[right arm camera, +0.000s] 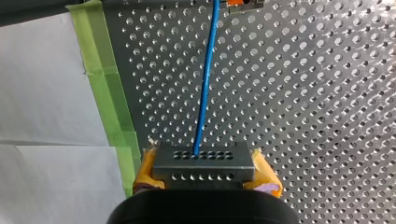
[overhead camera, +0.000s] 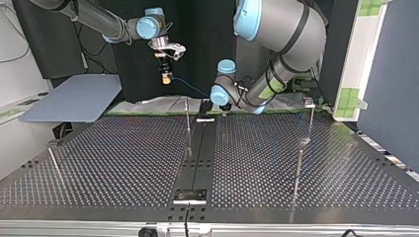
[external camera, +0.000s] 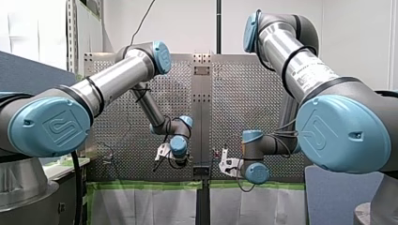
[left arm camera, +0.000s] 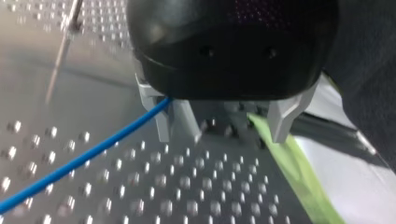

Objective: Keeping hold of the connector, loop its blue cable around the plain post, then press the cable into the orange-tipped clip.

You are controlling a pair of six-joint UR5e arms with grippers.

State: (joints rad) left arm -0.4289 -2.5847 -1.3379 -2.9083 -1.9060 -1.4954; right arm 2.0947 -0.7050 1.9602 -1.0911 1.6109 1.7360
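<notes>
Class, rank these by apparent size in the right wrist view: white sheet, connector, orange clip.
1. white sheet
2. connector
3. clip, smallest as seen, but the view's edge cuts it off, so only part shows.

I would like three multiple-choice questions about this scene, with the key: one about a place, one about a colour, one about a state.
1. From the connector, the blue cable runs:
A) ahead of my right gripper, over the perforated table
B) sideways, off the table
C) back under the gripper

2. The tape along the table's edge is:
A) red
B) green
C) white

3. My right gripper is:
A) open and empty
B) shut on the cable alone
C) shut on the connector

Key:
1 A: the right wrist view shows the cable going straight ahead over the holes.
2 B: the strip at the table's edge is green.
3 C: the yellow pads press the connector's two sides.
</notes>
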